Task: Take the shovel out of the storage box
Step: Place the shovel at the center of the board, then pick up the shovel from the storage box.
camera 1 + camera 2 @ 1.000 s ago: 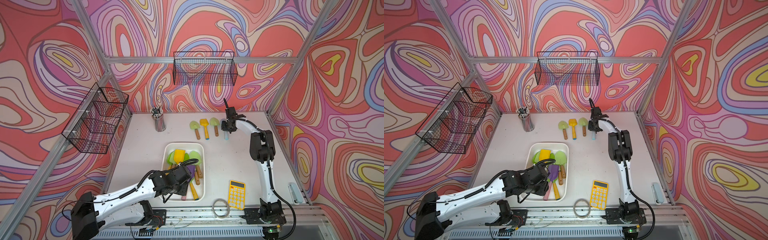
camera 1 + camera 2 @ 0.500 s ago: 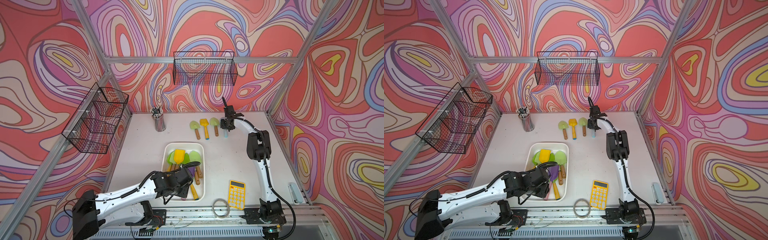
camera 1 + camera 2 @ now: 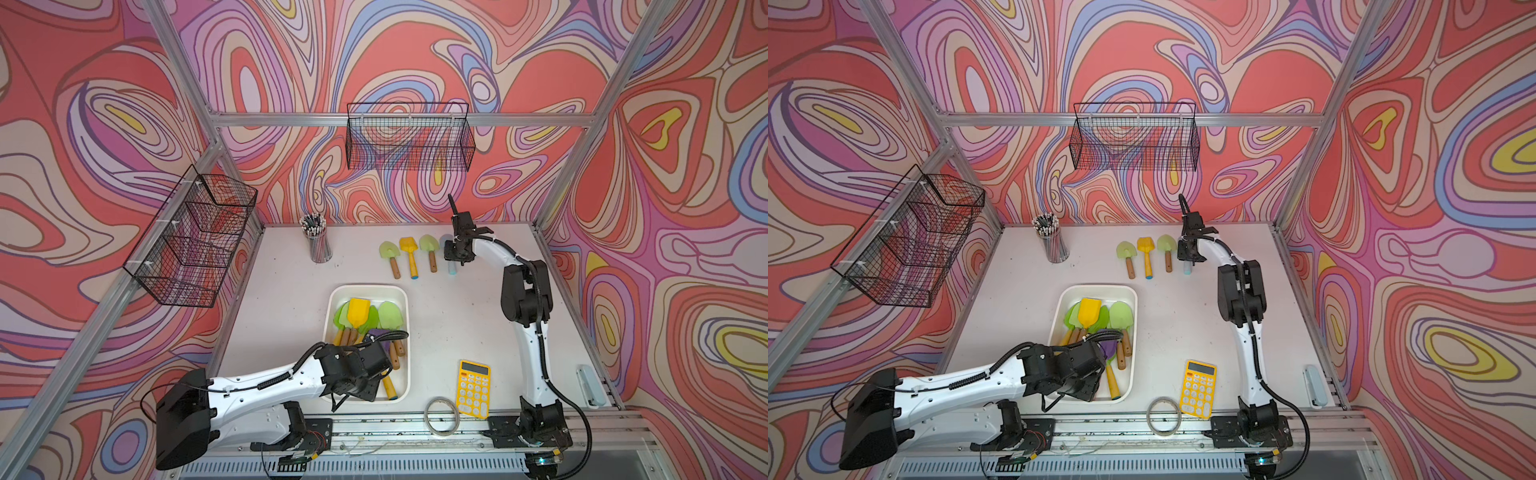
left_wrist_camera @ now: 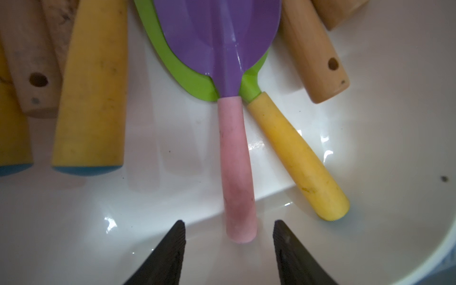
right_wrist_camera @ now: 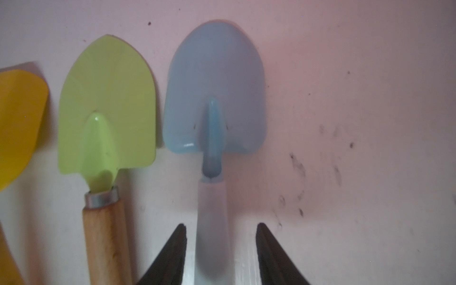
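Observation:
The white storage box (image 3: 365, 287) (image 3: 1100, 287) sits mid-table and holds several shovels. My left gripper (image 4: 229, 222) is inside its near end, open. Just past its fingertips lies the pink handle (image 4: 235, 160) of a purple shovel (image 4: 217, 37) (image 3: 380, 333), untouched. At the back of the table my right gripper (image 5: 221, 224) (image 3: 456, 253) stands open. Its jaws straddle the pale handle of a blue shovel (image 5: 214, 81) lying flat on the table, with gaps on both sides.
Three more shovels lie in a row beside the blue one: green (image 3: 429, 247), yellow (image 3: 409, 249), light green (image 3: 390, 253). A yellow calculator (image 3: 473, 388) and a tape ring (image 3: 442, 422) lie near the front. A pencil cup (image 3: 318, 243) stands at the back, with wire baskets (image 3: 409, 137) (image 3: 191, 241) on the walls.
My right gripper's jaws have opened and let go of the blue shovel on the table. The left gripper has shifted slightly toward the box's near end.

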`<action>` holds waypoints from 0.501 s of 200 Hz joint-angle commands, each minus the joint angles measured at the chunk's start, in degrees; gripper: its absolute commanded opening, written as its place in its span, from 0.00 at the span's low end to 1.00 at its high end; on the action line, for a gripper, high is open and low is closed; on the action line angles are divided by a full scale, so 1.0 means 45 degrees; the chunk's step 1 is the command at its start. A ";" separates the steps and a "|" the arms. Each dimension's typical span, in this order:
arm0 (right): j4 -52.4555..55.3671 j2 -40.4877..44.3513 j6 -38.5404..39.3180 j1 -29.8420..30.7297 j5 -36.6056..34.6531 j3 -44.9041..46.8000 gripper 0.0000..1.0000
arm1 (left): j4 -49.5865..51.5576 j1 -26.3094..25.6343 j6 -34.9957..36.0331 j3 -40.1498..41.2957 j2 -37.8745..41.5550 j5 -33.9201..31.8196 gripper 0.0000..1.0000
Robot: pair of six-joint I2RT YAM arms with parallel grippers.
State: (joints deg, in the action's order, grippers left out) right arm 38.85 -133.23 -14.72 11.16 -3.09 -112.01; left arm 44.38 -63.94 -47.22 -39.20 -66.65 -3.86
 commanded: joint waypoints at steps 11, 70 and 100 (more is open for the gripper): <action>-0.1187 0.2682 -0.0540 -0.0087 0.0191 0.1638 0.48 | 0.0205 -0.0173 -0.0211 0.0038 -0.0635 -0.0505 0.58; -0.2357 0.6012 -0.1289 -0.0068 0.1033 0.4881 0.45 | -0.0826 -0.0204 -0.0289 0.0117 -0.1782 -0.0563 0.54; -0.2667 0.6969 -0.1524 0.0265 0.1390 0.5973 0.44 | -0.1015 -0.0195 -0.0417 0.0088 -0.2425 -0.0597 0.52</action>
State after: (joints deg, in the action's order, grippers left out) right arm 28.77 -104.12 -19.90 11.27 1.41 -88.03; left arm 40.47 -64.49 -47.66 -39.20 -75.68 -5.39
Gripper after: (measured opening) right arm 0.444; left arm 0.532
